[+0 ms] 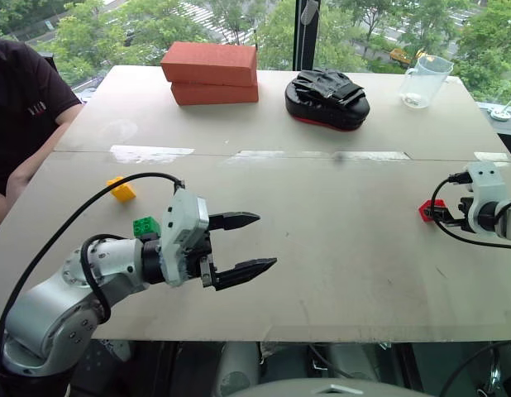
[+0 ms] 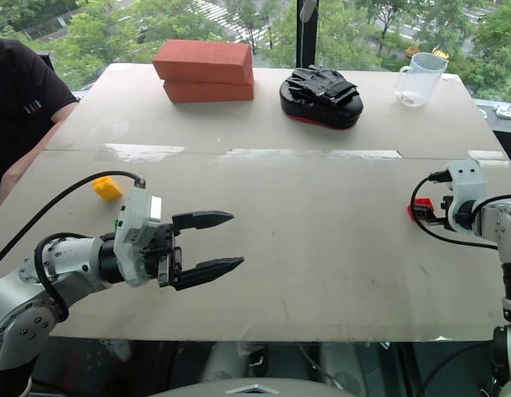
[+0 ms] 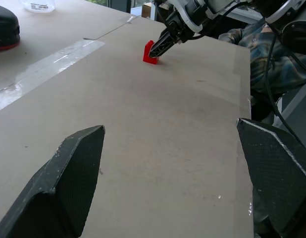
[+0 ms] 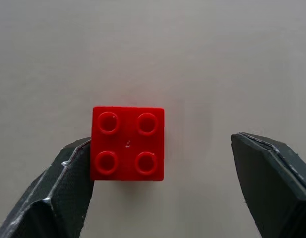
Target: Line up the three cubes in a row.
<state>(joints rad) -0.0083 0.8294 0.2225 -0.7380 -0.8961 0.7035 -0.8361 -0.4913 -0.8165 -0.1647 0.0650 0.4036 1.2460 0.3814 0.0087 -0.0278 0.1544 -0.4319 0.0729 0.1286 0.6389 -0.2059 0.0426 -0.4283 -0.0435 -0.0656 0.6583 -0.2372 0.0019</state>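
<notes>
Robot arms reach over a pale table point(image 1: 338, 248) from both sides: the left arm is bent across the near edge, its left claw point(image 1: 247, 244) pointing level toward the right with fingers spread wide and nothing between them. The right claw point(image 4: 160, 183) tilts down over the red cube point(image 4: 128, 144) near the table's right edge, fingers apart, one finger touching the cube's side. The green cube point(image 1: 145, 226) sits just behind the left wrist and the yellow cube point(image 1: 121, 188) lies a little farther back.

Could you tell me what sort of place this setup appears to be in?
Probably a robot test bench in an upper-floor room: a plain board table by a window over treetops, with loose props, namely bricks, a beaker and toy cubes such as the yellow one.
</notes>
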